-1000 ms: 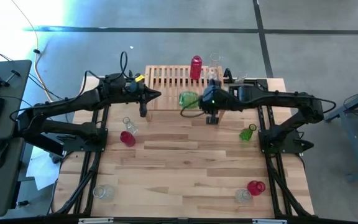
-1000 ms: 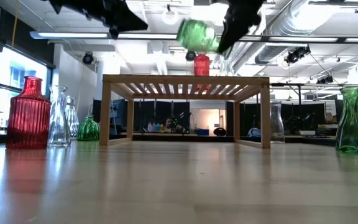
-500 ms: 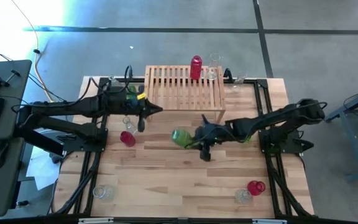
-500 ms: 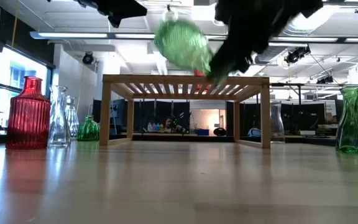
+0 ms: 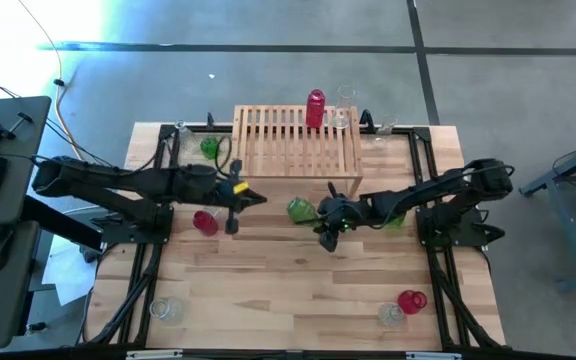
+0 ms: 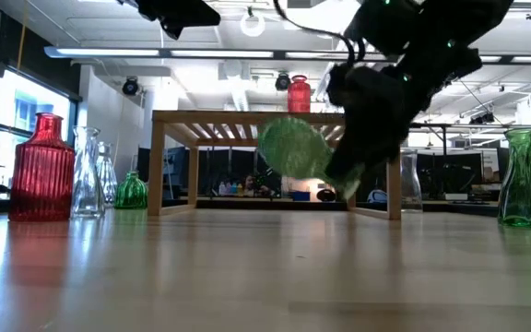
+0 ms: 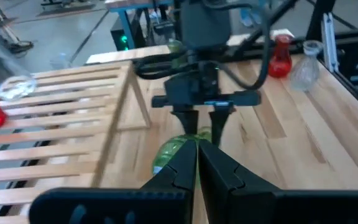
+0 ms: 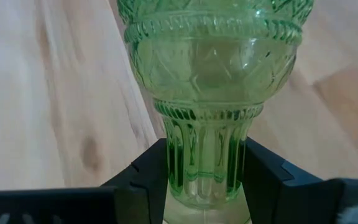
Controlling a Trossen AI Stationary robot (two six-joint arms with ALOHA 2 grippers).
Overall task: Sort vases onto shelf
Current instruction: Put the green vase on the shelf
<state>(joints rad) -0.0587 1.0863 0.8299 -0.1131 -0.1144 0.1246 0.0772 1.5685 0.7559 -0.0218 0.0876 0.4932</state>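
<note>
My right gripper [image 5: 320,212] is shut on a green ribbed glass vase [image 5: 301,210], in front of the shelf's near edge. In the low view the vase [image 6: 293,148] floats tipped before the shelf [image 6: 275,117]. The light-wood slatted shelf [image 5: 293,140] carries a red vase [image 5: 315,108] and a clear one [image 5: 344,98] at its far right end. My left gripper [image 5: 253,198] is shut and holds nothing, left of the green vase, its fingers [image 7: 194,163] pointing at it. My right gripper pinches the green vase's fluted neck [image 8: 207,163] between its two fingers [image 8: 146,169], which lie across the neck. The fingers come steeply down from the table's right. The vase lies nearly on its side, body toward the table's left, lifted clear of the table.
Standing on the table are a red vase [image 5: 205,221] under my left arm, a green one [image 5: 209,147] and a clear one [image 5: 179,132] left of the shelf, a green one [image 5: 396,217] under my right arm, a red [image 5: 411,300] and clear pair [image 5: 392,316] near right, and a clear one [image 5: 166,309] near left.
My right gripper has carried the green vase from above the shelf's near edge toward the table's near side and down, from above shelf height to in front of the shelf. My left gripper has moved toward the near edge, staying shut.
</note>
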